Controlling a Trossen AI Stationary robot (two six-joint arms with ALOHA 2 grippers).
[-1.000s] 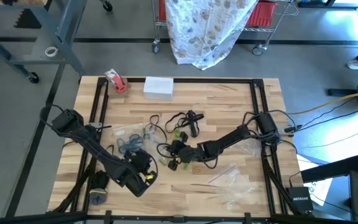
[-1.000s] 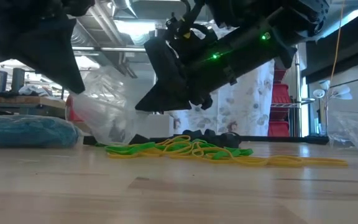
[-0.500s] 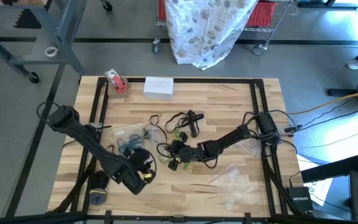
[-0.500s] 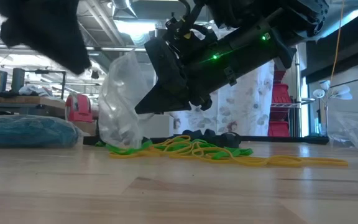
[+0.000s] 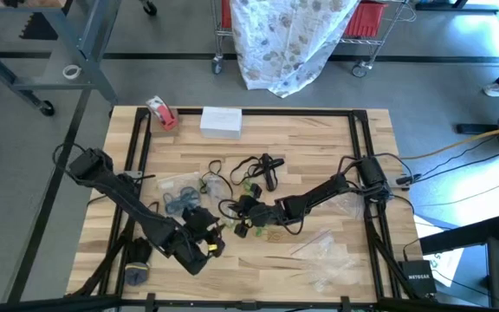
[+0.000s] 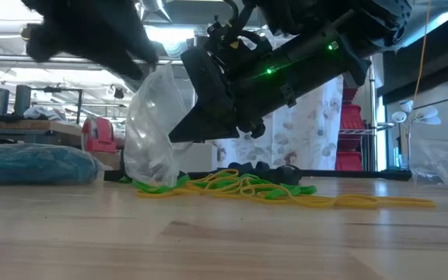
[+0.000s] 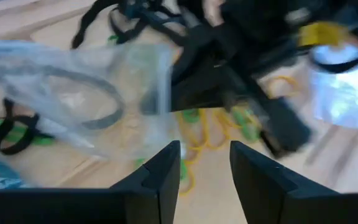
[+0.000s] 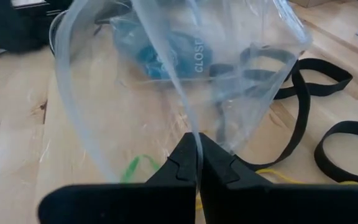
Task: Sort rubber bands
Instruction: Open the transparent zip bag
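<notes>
Your right gripper has its jaws pinched shut on the edge of a clear plastic bag, which stands up from the counter at the middle of the high view. Your left gripper has its jaws parted with nothing between them; it sits low and left of centre in the high view, just beside the bag.

The yellow and green rubber bands lie in a loose heap at the middle of the low view, under the right arm. Black rubber bands lie spread just above centre in the high view. A bag of blue bands rests at the left edge of the low view. The red-and-white tape roll sits at the counter's upper left.
</notes>
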